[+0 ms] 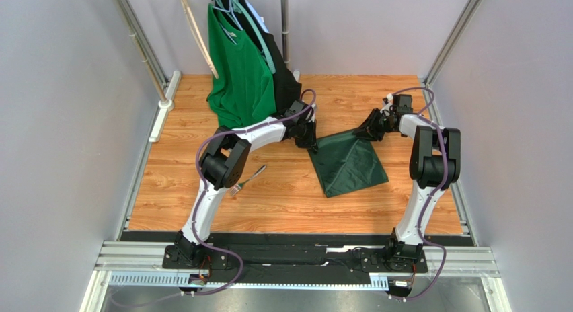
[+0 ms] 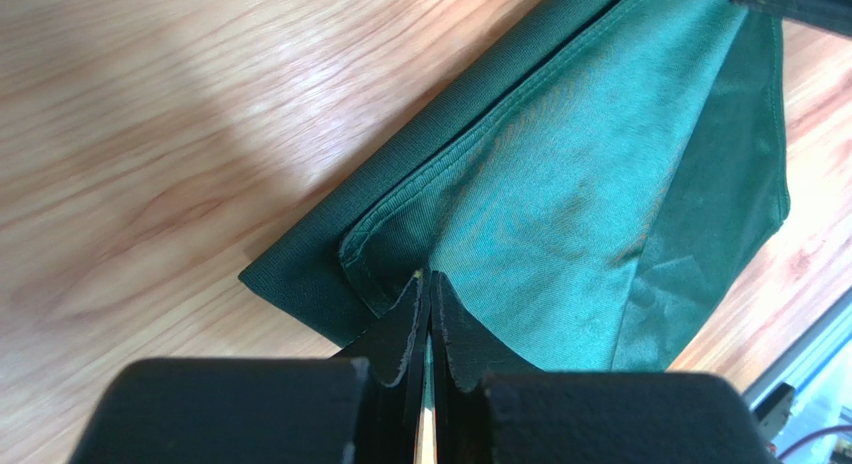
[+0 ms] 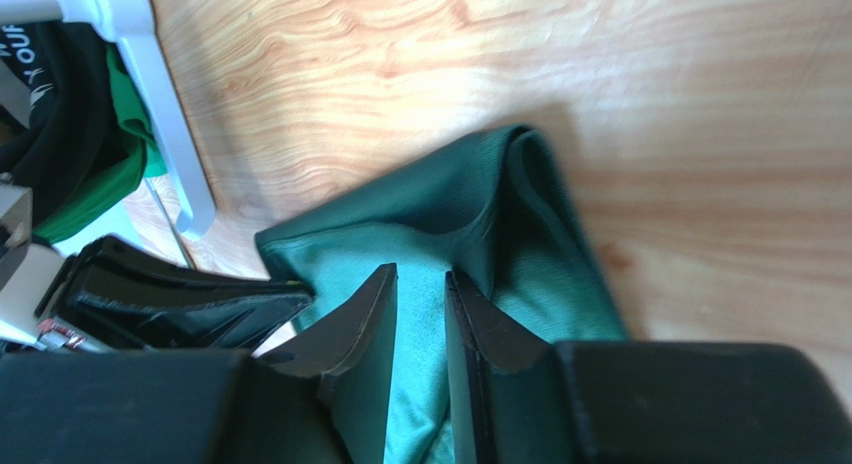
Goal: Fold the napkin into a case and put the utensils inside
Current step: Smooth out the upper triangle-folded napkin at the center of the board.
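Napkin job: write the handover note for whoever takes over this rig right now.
Left end effector: shut on the napkin at a hemmed edge.
Right end effector: jaws slightly apart at the napkin's far edge; grip unclear.
Napkin: mid-table, partly folded, standing in a ridge between the arms.
Fork: bare on the table, beside the left arm; other cutlery not seen.
Done: first fold started. To do: finish the case, put the cutlery inside.
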You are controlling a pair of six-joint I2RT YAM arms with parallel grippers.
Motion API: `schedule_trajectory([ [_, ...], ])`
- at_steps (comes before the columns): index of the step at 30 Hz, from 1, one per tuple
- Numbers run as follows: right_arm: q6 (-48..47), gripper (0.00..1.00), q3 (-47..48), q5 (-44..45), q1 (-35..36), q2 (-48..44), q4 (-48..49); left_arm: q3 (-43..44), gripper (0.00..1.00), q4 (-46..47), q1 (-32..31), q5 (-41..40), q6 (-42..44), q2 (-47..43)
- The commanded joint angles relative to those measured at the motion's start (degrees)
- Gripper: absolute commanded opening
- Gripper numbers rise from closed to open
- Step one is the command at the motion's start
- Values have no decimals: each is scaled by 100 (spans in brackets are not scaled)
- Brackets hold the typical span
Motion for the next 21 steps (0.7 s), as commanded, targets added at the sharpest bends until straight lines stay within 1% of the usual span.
schedule_trajectory([
  [1,-119,30,395,-204,-37,262,215,-240,6,4,3,-300,137,-480],
  [7,-49,35,764,-389,-37,640,267,-302,6,-23,-6,-353,286,-638],
  [10,-5,36,791,-459,-37,597,276,-231,11,-58,-41,-230,452,-814],
  [13,4,37,703,-398,-37,361,250,-204,18,-128,-111,-72,453,-1042],
  [15,-13,41,571,-293,-37,219,258,-301,20,-102,-173,94,366,-1174],
  [17,-13,43,579,-292,-29,183,285,-590,20,12,-322,113,243,-1420],
  [18,-48,43,658,-292,-37,227,163,-704,19,21,-375,96,181,-1517],
  [19,-118,43,668,-284,-20,236,-64,-1001,17,73,-428,78,172,-1726],
  [20,-128,42,598,-258,-11,88,-75,-1187,13,91,-559,34,155,-1850],
  [21,-110,42,232,-196,6,-52,-67,-1372,11,126,-630,-62,154,-1973],
])
